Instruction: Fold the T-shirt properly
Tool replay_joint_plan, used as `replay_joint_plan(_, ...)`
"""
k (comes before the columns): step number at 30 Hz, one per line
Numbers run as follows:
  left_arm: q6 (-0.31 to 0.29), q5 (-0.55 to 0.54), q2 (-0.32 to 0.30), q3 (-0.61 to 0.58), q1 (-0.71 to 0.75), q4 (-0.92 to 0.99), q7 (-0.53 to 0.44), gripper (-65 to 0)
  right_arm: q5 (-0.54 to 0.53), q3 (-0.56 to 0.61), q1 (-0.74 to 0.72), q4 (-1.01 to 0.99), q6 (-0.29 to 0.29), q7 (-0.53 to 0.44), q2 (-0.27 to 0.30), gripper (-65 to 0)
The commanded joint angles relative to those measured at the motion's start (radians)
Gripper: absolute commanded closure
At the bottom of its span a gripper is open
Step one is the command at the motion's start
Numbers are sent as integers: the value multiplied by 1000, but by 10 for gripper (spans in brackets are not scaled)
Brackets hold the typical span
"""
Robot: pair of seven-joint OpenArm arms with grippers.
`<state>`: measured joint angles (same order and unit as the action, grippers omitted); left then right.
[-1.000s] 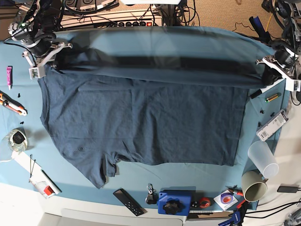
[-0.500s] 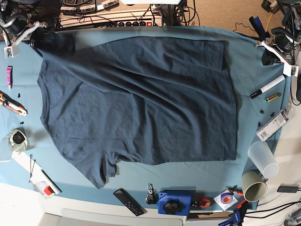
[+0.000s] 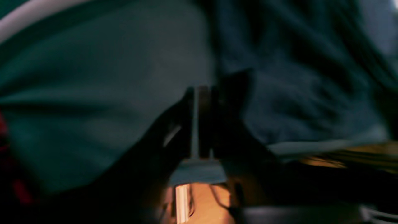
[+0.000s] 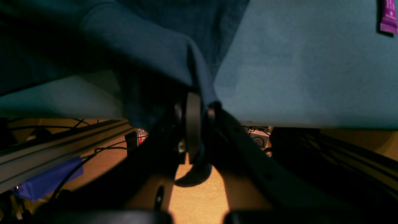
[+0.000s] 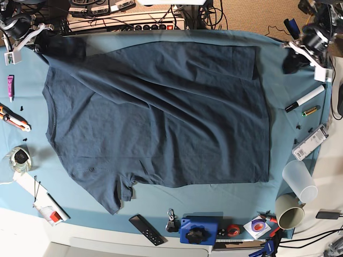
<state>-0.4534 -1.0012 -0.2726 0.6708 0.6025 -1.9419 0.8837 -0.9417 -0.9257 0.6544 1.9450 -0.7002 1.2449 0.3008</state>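
Observation:
The dark navy T-shirt [image 5: 161, 112] lies spread over the teal table cloth [image 5: 214, 199], collar side to the left. At the far left corner my right gripper [image 5: 32, 40] is shut on the shirt's far edge. In the right wrist view the fabric [image 4: 149, 40] is pinched between the right gripper's fingers [image 4: 199, 105] just off the table's edge. My left gripper [image 5: 293, 59] hovers at the far right corner, apart from the shirt. The left wrist view is blurred: the left gripper [image 3: 202, 124] shows a narrow gap with nothing in it, and the shirt [image 3: 311, 93] lies beside it.
A marker [image 5: 304, 99], a white device [image 5: 311, 142] and two cups [image 5: 300, 181] [image 5: 289, 210] line the right edge. Along the front are a remote [image 5: 146, 229] and a blue box [image 5: 198, 230]. A purple tube [image 5: 10, 87] and cutters [image 5: 13, 118] lie at left.
The shirt's lifted layer has been swung to the far edge and now lies flat except at its held-up left end. My left gripper has drifted left and its jaws are still nearly shut. The right gripper has kept its hold.

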Motion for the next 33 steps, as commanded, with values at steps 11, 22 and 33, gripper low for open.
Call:
replay_joint_plan(11, 95, 194, 26, -205, -19, -15, -108, -248, -11, -9, 7, 13, 2, -21, 18, 0)
replay_joint_plan(22, 145, 171, 35, -243, -21, 28, -5, -247, -11, -9, 7, 13, 2, -7, 18, 0)
replay_joint_plan(33, 60, -31, 46, -243, -37, 155, 147, -247, -11, -9, 5, 13, 2, -7, 18, 0)
